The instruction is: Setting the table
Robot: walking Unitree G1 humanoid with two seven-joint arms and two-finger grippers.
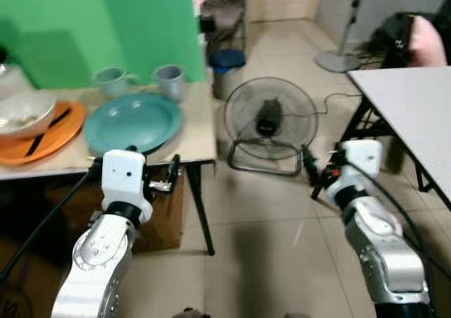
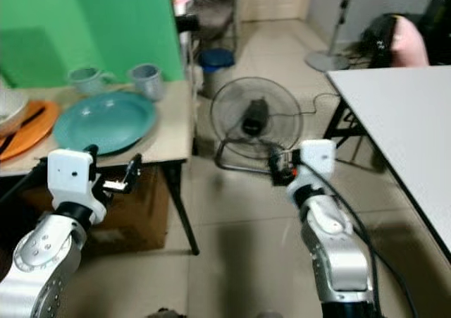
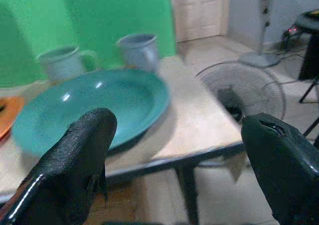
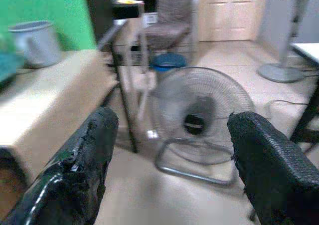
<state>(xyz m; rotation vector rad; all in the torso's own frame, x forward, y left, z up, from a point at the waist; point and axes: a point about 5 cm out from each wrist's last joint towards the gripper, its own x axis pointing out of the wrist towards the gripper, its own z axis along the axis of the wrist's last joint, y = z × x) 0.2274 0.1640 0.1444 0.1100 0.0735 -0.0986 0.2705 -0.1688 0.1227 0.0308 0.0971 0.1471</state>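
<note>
My left hand point(image 3: 174, 155) is spread wide and holds nothing, level with the desk point(image 1: 201, 138) edge before the teal plate point(image 1: 132, 121). My right hand point(image 4: 169, 160) is likewise wide apart and unladen, facing the floor fan point(image 1: 268, 120). Two mugs point(image 1: 169, 80) stand behind the plate.

The left end effector point(image 3: 179, 170), fingers spread wide, faces a teal plate point(image 3: 94, 108) on the counter point(image 3: 199, 130), two mugs point(image 3: 62, 63) beyond.

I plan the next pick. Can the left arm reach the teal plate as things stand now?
Probably yes: the open left tool hovers at the table edge facing the teal plate, with nothing between them.
</note>
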